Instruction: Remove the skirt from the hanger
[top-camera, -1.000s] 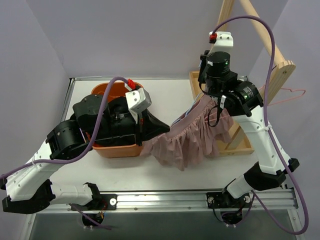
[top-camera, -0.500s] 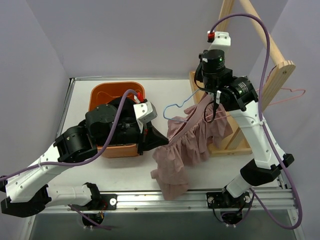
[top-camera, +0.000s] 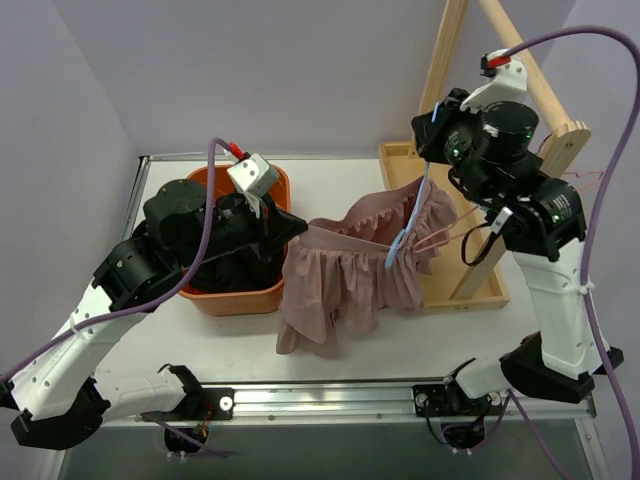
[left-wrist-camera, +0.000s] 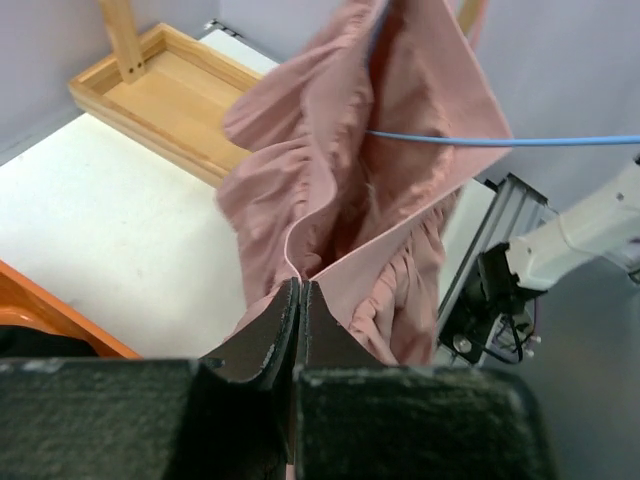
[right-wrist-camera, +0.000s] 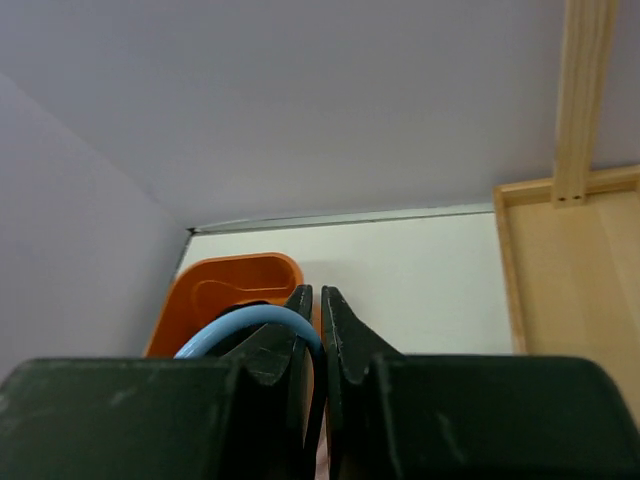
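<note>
1. Top external: the pink skirt (top-camera: 345, 275) hangs spread out just right of the orange bin (top-camera: 235, 300). Its waistband is drawn taut. The lower hem hangs loose above the table (top-camera: 330, 185) off the bin's near right corner.
2. The left pincer (top-camera: 297, 225) sits at the bin's right rim. Left wrist view: the pincer (left-wrist-camera: 300, 300) is pressed together on the skirt's (left-wrist-camera: 370, 150) waistband edge.
3. The blue wire hanger (top-camera: 408, 225) stands steeply, well right of the bin. The skirt's far end is draped over it.
4. The right pincer (top-camera: 430, 122) is raised high, well right of the bin, at the hanger's top end. Right wrist view: the pincer (right-wrist-camera: 315, 310) is pinching the hanger's hook (right-wrist-camera: 240, 325), fingers almost meeting.
5. A wooden rack (top-camera: 470, 260) stands beyond the skirt, farthest right of the bin.
</note>
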